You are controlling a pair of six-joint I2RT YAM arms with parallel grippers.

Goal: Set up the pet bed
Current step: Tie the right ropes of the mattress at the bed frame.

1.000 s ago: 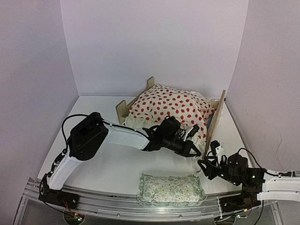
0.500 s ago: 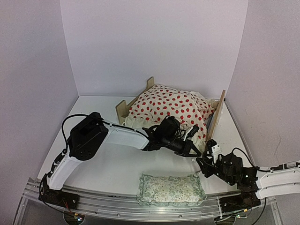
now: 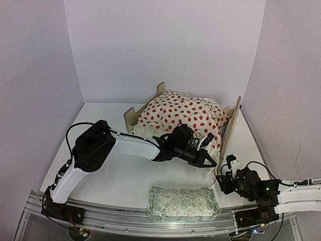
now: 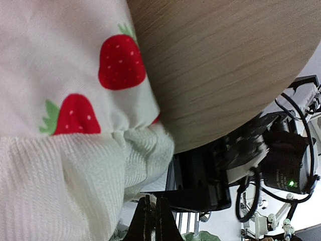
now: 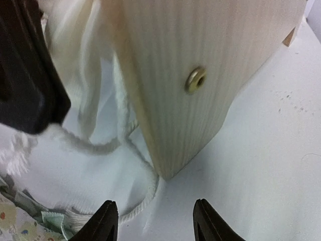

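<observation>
Cord handling is judged in hand: the left gripper [image 3: 208,160], jaws pressed together, holds the white cord by the headboard of the pet bed [image 3: 131,117] at rear centre, and the right gripper [image 5: 155,221], jaws spread and empty, is poised by the cord, which is judged to need gripping next.

1. My top external view sits high behind the arm bases. It faces the far wall and takes in the whole table [image 3: 125,181].
2. My left wrist view is pressed close to the strawberry-print cushion [image 4: 60,75] and the headboard of the pet bed [image 4: 225,65]. It looks near-right, and the right arm [image 4: 283,160] shows beyond.
3. My right wrist view sits low over the table, close to that headboard's near bottom corner, facing far.
4. All three views share the headboard.
</observation>
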